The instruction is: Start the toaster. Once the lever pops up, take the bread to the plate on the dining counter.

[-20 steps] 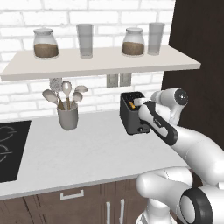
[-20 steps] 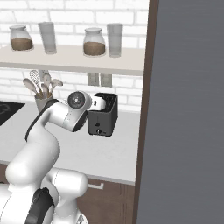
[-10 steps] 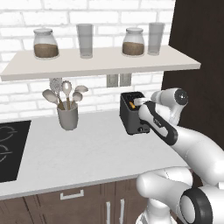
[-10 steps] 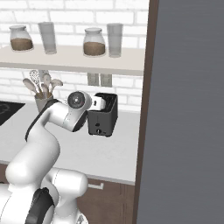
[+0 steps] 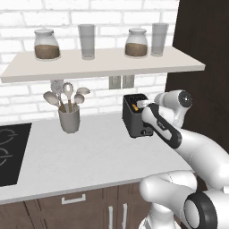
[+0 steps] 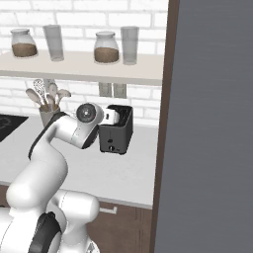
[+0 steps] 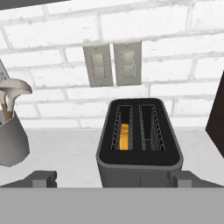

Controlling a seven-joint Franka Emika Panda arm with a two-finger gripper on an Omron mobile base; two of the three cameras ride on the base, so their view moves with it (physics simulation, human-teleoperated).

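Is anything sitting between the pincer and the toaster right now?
Nothing visible does. In the hand view the open pincer looks forward and down at a slant on the toaster, its fingertips spread to either side of the body. The bread sits low in the left slot.

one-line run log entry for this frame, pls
phase: at toaster | gripper: open, straddling toaster front, holding nothing | bread: in left slot | counter: utensil holder left of toaster

Bright, even rendered light; soft shadow under the shelf (image 5: 103,62); slightly coarse, no glare or blur.
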